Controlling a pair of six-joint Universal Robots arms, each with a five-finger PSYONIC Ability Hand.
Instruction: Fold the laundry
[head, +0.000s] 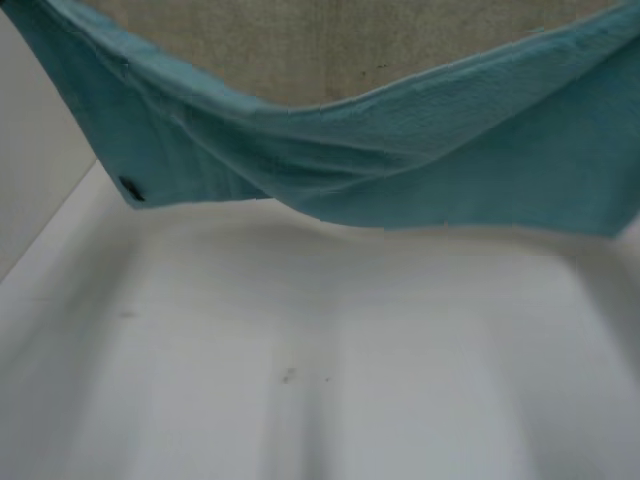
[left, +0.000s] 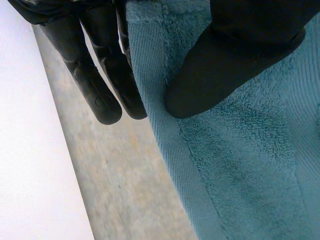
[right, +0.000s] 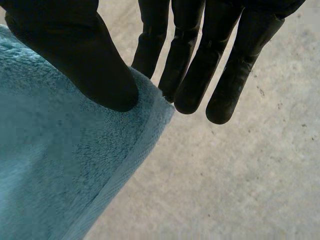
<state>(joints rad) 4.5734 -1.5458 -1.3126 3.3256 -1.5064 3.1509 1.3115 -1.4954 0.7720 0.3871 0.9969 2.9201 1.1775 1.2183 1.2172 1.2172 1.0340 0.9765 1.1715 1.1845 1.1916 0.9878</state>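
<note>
Soft, even light fills all three views. In the head view the white table (head: 320, 400) is bright, and the raised teal towel (head: 430, 150) lays a broad, soft-edged shadow on it just under its sagging edge. The towel's folds are darker. In the left wrist view the table glows almost featureless, and the left hand (left: 235, 60) carries a faint sheen on its black fingers (left: 100, 95). The right hand (right: 75, 55) is a flat dark shape over the evenly lit concrete floor (right: 240, 175).

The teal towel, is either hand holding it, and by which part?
Both hold it. The left hand pinches the teal towel at its hemmed edge. The right hand pinches a corner, thumb against fingers.
</note>
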